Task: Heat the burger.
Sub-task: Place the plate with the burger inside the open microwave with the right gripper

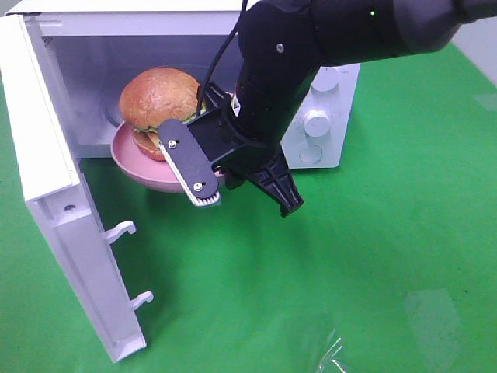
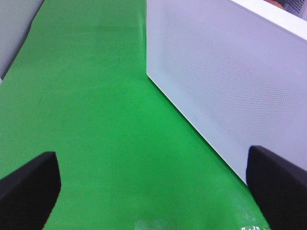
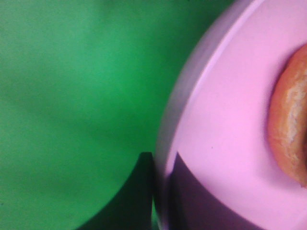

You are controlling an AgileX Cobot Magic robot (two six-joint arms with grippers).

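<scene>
The burger (image 1: 159, 97) sits on a pink plate (image 1: 128, 155) at the mouth of the open white microwave (image 1: 326, 116), half inside the cavity and raised above the green cloth. My right gripper (image 1: 231, 174) is shut on the plate's right rim. The right wrist view shows the pink plate (image 3: 225, 120) close up, its rim pinched in the right gripper (image 3: 156, 201), and the edge of the burger bun (image 3: 290, 129). In the left wrist view my left gripper (image 2: 153, 191) is open and empty over the cloth, beside the outer face of the microwave door (image 2: 230, 81). It is out of the exterior view.
The microwave door (image 1: 54, 194) swings out to the left, with two latch hooks (image 1: 124, 229) on its edge. Control knobs (image 1: 317, 122) are on the microwave's right panel. Green cloth (image 1: 349, 272) covers the table, and a bit of clear plastic (image 1: 334, 359) lies at the front edge.
</scene>
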